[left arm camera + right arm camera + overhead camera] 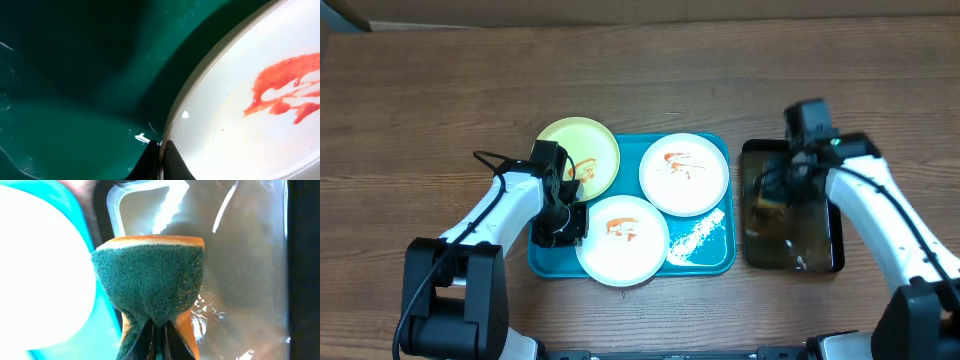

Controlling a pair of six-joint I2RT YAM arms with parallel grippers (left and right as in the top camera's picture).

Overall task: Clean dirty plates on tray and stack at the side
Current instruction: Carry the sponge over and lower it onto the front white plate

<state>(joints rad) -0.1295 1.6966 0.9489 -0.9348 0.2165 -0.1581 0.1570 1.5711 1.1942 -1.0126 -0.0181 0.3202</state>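
Three dirty plates lie on the teal tray (705, 258): a yellow-green plate (570, 145) at the back left, a white plate (684, 175) at the back right, and a white front plate (625, 245). All three carry orange-red smears. My left gripper (578, 230) is shut on the left rim of the front plate (240, 135), one finger on the tray side and one on the plate. Its sauce smear (285, 90) lies to the right. My right gripper (772, 200) hangs over the black tray (838, 240), shut on a green-and-orange sponge (150, 275).
The black tray (302, 255) holds shiny liquid and stands right of the teal tray (107, 315). White foam (698, 235) lies on the teal tray's front right. A cardboard edge (620, 10) runs along the back of the wooden table (420, 100).
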